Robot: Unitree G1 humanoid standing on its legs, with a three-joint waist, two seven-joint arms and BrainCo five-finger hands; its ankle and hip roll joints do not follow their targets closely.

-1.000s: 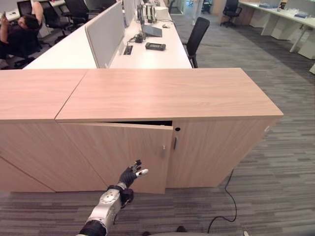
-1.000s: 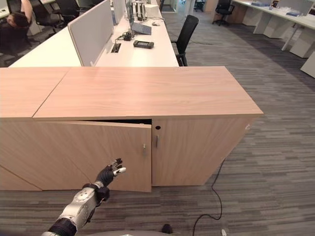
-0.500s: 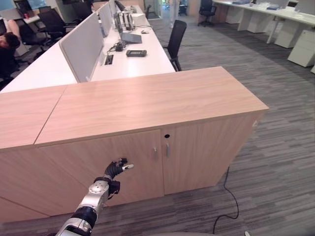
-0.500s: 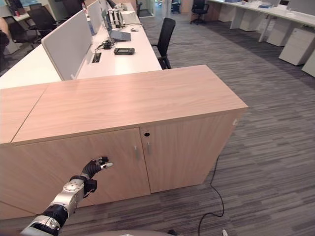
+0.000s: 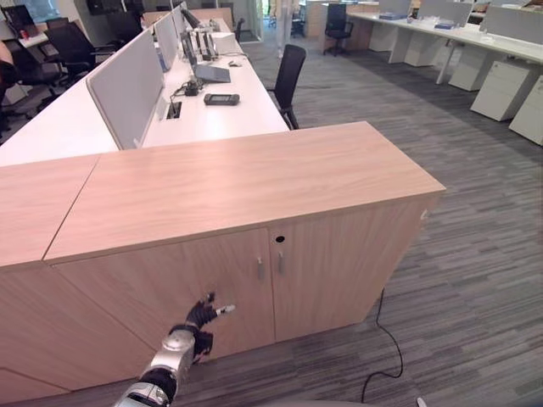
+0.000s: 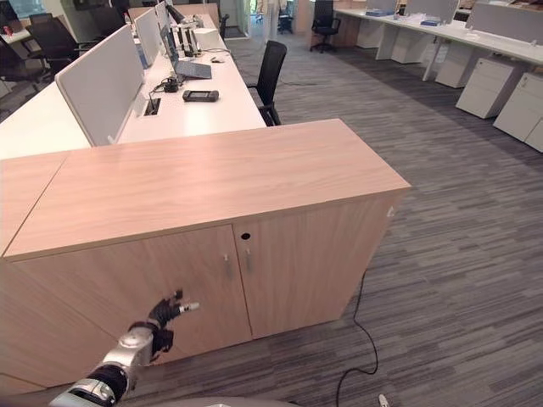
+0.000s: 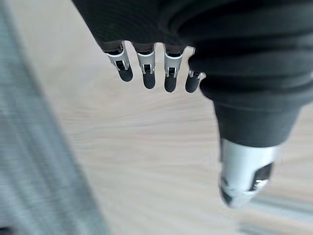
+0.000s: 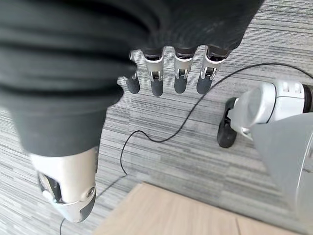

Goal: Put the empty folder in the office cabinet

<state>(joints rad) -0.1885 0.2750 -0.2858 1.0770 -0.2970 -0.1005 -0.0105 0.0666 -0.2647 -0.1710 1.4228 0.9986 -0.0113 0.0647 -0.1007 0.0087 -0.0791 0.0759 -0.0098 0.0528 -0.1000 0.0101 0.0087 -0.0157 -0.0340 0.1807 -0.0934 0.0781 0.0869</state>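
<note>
The wooden office cabinet (image 5: pixel 246 182) stands in front of me with both doors shut and two small handles (image 5: pixel 270 264) side by side at the middle. My left hand (image 5: pixel 199 320) hovers low in front of the left door (image 5: pixel 170 288), a little short of it, with fingers (image 7: pixel 146 68) relaxed and thumb out, holding nothing. In its wrist view the door's wood lies past the fingertips, with a strip of grey carpet at the left edge. My right hand (image 8: pixel 178 73) hangs over the grey carpet with straight fingers and holds nothing.
A second wooden cabinet (image 5: pixel 34 203) adjoins on the left. Behind are white desks with grey partition screens (image 5: pixel 127 80) and a black office chair (image 5: pixel 287 72). Grey carpet (image 5: pixel 475 280) stretches to the right, with white drawer units (image 5: pixel 501 85) far off.
The left cabinet door, ajar a second ago, now stands shut. My left hand has drawn back slightly from it. The camera has shifted, so the whole scene looks turned.
</note>
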